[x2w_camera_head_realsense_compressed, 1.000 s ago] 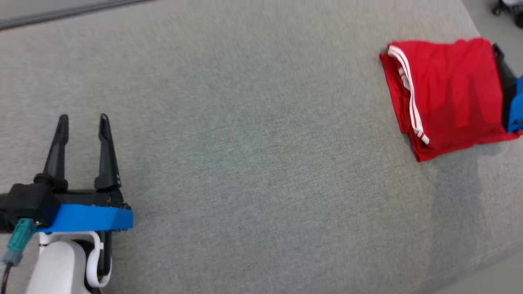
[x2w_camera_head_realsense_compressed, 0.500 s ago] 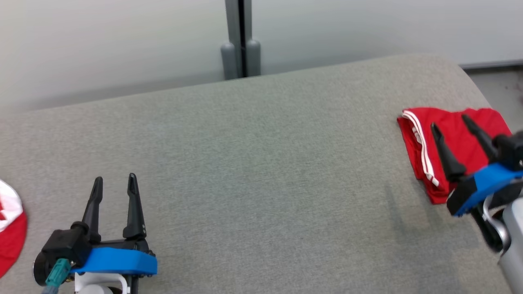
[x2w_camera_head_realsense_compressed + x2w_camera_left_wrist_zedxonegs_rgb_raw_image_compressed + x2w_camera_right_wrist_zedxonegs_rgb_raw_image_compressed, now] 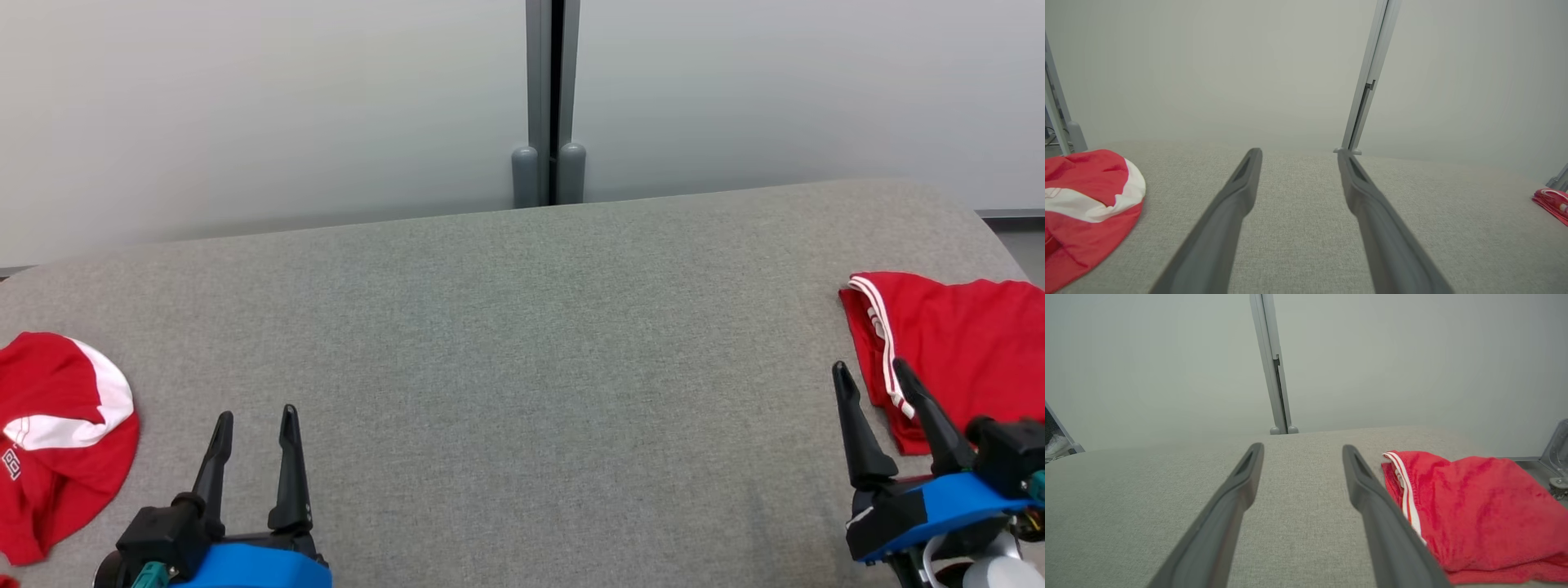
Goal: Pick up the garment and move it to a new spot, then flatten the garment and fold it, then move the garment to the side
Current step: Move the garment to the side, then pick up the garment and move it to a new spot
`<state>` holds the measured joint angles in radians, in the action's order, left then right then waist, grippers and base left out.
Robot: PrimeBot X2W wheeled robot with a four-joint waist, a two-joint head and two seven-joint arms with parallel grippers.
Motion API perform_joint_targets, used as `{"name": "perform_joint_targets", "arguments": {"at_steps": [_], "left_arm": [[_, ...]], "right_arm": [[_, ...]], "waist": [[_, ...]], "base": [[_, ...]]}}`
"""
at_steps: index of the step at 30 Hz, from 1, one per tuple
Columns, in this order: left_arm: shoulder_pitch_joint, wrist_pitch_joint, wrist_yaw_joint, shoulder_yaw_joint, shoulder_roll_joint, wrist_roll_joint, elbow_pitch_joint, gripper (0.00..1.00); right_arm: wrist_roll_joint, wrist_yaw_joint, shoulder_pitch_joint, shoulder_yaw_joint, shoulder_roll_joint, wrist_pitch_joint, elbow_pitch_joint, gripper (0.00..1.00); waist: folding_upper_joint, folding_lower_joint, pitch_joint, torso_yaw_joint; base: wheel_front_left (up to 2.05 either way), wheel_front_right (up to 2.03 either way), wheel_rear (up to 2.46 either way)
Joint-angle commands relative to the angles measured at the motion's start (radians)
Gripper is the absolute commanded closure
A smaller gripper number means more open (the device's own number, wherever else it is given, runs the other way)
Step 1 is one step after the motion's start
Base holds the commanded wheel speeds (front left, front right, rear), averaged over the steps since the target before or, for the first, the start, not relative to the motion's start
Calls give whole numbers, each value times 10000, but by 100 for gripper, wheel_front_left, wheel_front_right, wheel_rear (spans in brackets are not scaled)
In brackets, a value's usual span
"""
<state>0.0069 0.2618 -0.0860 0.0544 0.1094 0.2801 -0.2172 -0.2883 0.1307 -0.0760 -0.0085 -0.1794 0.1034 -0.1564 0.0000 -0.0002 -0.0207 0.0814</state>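
Observation:
A folded red garment (image 3: 955,343) with white side stripes lies flat at the right end of the grey cushioned surface (image 3: 522,327). In the right wrist view, this folded garment (image 3: 1474,510) sits just right of my right finger. My right gripper (image 3: 869,366) stands open and empty at the garment's near left corner, its fingertip over the striped edge. A crumpled red-and-white garment (image 3: 57,433) lies at the far left end. My left gripper (image 3: 256,412) is open and empty, a little to the right of that heap (image 3: 1081,204).
A pale wall with a grey vertical post (image 3: 549,98) rises behind the surface. The cushion's back edge runs along the wall and its right end curves down near the folded garment. Bare grey fabric spans the stretch between the two grippers.
The head camera has tilted up, bringing the wall and the left heap into view. My right gripper has drawn back off the folded garment to its near left corner.

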Motion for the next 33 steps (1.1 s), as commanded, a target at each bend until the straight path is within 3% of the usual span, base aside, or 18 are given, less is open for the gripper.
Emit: {"name": "perform_joint_targets", "arguments": {"at_steps": [1, 8, 20, 25, 33], "left_arm": [[76, 40, -25, 2, -35, -70, -19, 0], [81, 41, -118, -127, -70, -107, -123, 0], [-98, 43, -223, -157, -209, -153, -309, 0], [-145, 41, -249, -158, -286, -229, -273, 0], [-154, 40, -303, -121, -300, -339, -345, 0]], "right_arm": [[138, 3, 256, -141, 165, -103, 248, 0], [533, 3, 706, -523, 566, -568, 920, 0], [692, 3, 812, -448, 525, -798, 987, 0], [712, 3, 807, -614, 351, -858, 1039, 0], [770, 3, 830, -734, 399, -674, 977, 0]], "waist": [[0, 2, 20, -22], [0, 2, 26, -59], [0, 2, 50, -430], [0, 2, 10, -1194], [0, 2, -175, -3121]], "base": [[0, 0, 0], [0, 0, 0], [0, 0, 0], [0, 0, 0], [0, 0, 0]]}}
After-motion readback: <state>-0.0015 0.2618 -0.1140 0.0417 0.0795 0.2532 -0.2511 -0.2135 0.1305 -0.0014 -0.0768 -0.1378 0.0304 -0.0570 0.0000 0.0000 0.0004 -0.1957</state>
